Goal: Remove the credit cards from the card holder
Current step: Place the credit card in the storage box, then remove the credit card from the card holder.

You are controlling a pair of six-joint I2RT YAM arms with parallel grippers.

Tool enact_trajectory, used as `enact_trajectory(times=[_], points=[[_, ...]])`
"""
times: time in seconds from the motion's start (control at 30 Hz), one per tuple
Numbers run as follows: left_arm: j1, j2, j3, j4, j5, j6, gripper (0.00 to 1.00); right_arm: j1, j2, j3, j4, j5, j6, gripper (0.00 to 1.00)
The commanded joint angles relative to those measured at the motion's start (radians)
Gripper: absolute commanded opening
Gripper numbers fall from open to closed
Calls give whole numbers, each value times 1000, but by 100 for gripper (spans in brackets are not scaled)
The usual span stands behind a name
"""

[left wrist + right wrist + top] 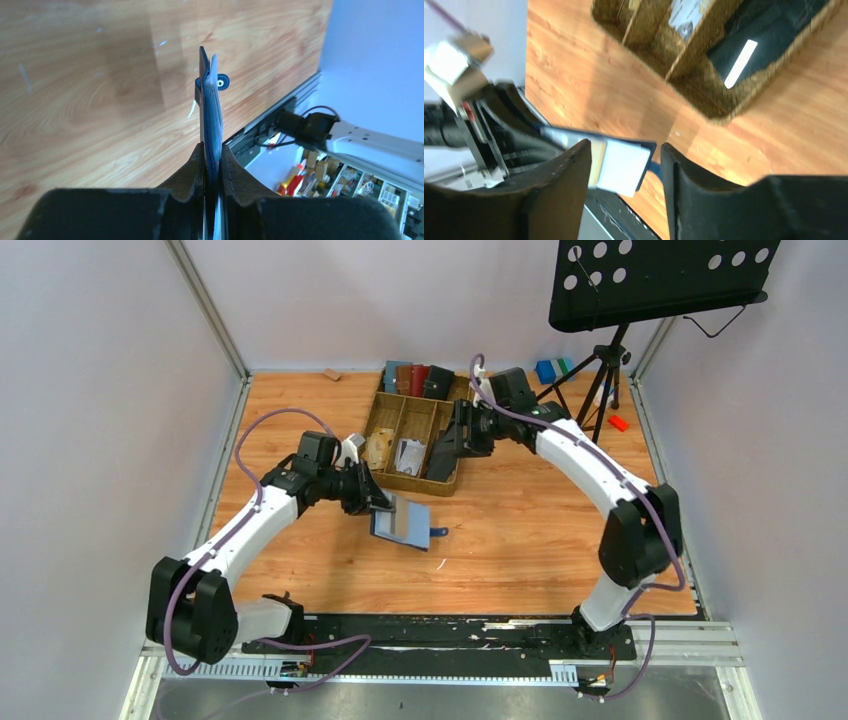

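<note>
The small navy-blue bifold card holder [405, 525] is clamped at one edge by the left gripper [212, 150], its tan and white credit cards [616, 165] extended toward the right gripper [625, 147], whose jaws are spread, empty, well apart from it.

Edge-on from the left wrist, the card holder [211, 115] hides its pockets and how many cards it keeps, its lower end lost between the fingers of the left pincer [212, 150], while the right wrist view is smeared, the wicker tray [704, 100] cut by the top edge, the credit card [686, 15] in it unreadable.
</note>
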Motion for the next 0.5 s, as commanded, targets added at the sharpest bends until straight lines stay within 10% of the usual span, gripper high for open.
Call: enact_trajectory(times=[0.0, 0.17, 0.47], points=[[3, -43, -15, 261, 84, -159, 0, -4, -196, -121, -25, -44, -68, 60], [-23, -31, -24, 423, 101, -253, 1, 12, -412, -239, 6, -23, -3, 93], [-166, 90, 15, 542, 41, -342, 2, 49, -574, -385, 21, -49, 83, 80]])
